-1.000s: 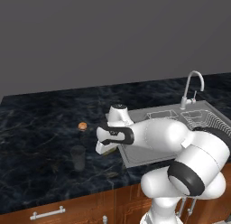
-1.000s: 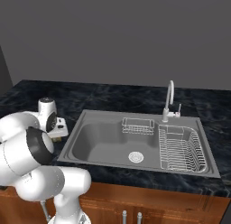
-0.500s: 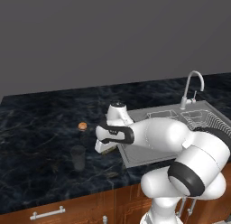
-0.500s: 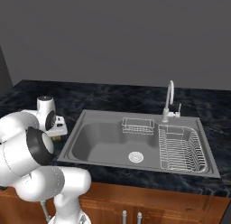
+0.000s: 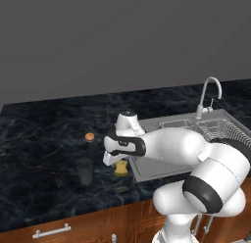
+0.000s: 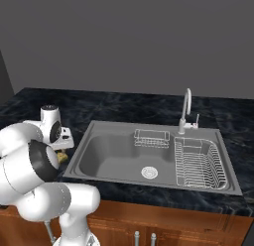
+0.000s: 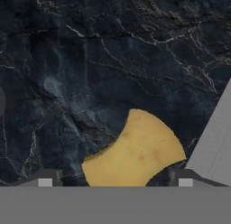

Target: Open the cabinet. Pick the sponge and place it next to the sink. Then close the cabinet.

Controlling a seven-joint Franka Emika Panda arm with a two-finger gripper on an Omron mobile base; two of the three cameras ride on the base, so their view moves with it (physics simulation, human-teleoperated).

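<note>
One small yellow block sponge with notched sides point(image 7: 135, 151) lies flat on the dark blue-black marble surface point(image 5: 44, 139), just beside the left rim of the rectangular grey steel sink point(image 6: 82, 150). The pincer point(image 7: 115, 180) hangs right over the sponge, and its two dark tips stand wide apart, one on each side of the sponge, not squeezing it. From the hand view the sponge sits between the tips, and the grey edge of the sink shows close by it. From the left base view the sponge point(image 5: 121, 169) peeks out under the white hand point(image 5: 117, 154), between the sink and a dark grey cup point(image 5: 85, 170) that stands upright farther from the sink. A small round orange ball point(image 5: 89, 136) rests on the surface near the cup, a bit farther back toward the wall. Inside the sink there is a round drain point(image 6: 149, 172), a little wire basket point(image 6: 151, 138) at the back and a wire dish rack point(image 6: 200, 162) on the side away from the sponge. A thin curved silver faucet point(image 6: 185, 108) rises behind the sink.
</note>
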